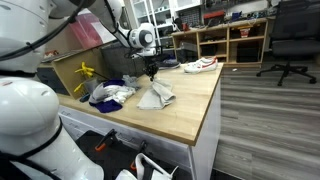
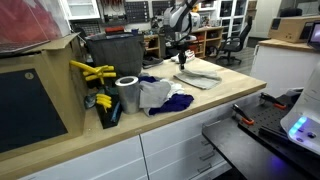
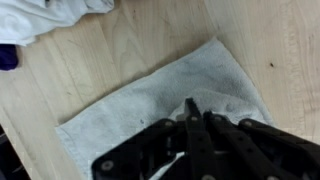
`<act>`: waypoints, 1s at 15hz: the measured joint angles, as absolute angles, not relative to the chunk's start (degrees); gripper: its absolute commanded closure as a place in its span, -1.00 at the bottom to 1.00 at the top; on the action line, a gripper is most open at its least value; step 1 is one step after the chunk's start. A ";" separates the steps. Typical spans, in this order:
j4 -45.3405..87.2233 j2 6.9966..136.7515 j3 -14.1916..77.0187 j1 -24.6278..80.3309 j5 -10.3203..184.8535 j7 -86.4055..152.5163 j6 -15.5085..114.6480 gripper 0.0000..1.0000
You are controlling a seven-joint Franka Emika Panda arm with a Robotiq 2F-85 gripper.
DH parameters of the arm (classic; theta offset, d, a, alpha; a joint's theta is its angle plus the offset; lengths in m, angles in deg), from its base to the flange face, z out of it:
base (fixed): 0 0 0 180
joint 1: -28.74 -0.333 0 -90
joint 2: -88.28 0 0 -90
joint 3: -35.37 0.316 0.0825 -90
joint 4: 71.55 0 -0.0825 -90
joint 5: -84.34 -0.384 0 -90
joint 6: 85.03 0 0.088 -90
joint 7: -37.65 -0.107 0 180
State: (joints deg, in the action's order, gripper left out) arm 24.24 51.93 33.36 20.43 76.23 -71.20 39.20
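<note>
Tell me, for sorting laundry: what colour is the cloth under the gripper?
Light grey cloth, clearest in the wrist view.

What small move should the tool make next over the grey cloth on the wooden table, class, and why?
Probably opening to release the cloth. In the wrist view the tool is shut, its tips meeting right over the middle of the grey cloth, which is partly lifted off the wooden table. The fabric is already pinched; opening would let it down, without dragging toward the white and blue clothes nearby.
</note>
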 measured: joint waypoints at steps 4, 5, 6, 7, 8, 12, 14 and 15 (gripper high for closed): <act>23.95 49.41 33.51 19.02 76.23 -72.81 40.13 0.98; 23.93 48.90 33.52 18.65 76.23 -73.00 40.32 0.98; 23.89 48.48 33.53 18.34 76.23 -73.02 40.48 0.98; 23.84 48.13 33.54 18.07 76.23 -73.02 40.60 0.41; 23.73 47.83 33.54 17.87 76.23 -73.02 40.64 0.37; 23.39 47.63 33.55 17.47 76.86 -72.77 42.03 -0.19; 23.33 47.97 33.55 17.36 77.80 -71.56 44.33 -0.48; 23.32 48.29 33.55 17.31 78.32 -70.68 45.58 -0.62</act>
State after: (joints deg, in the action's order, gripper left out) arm 23.32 48.29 33.55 17.31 78.32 -70.68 45.58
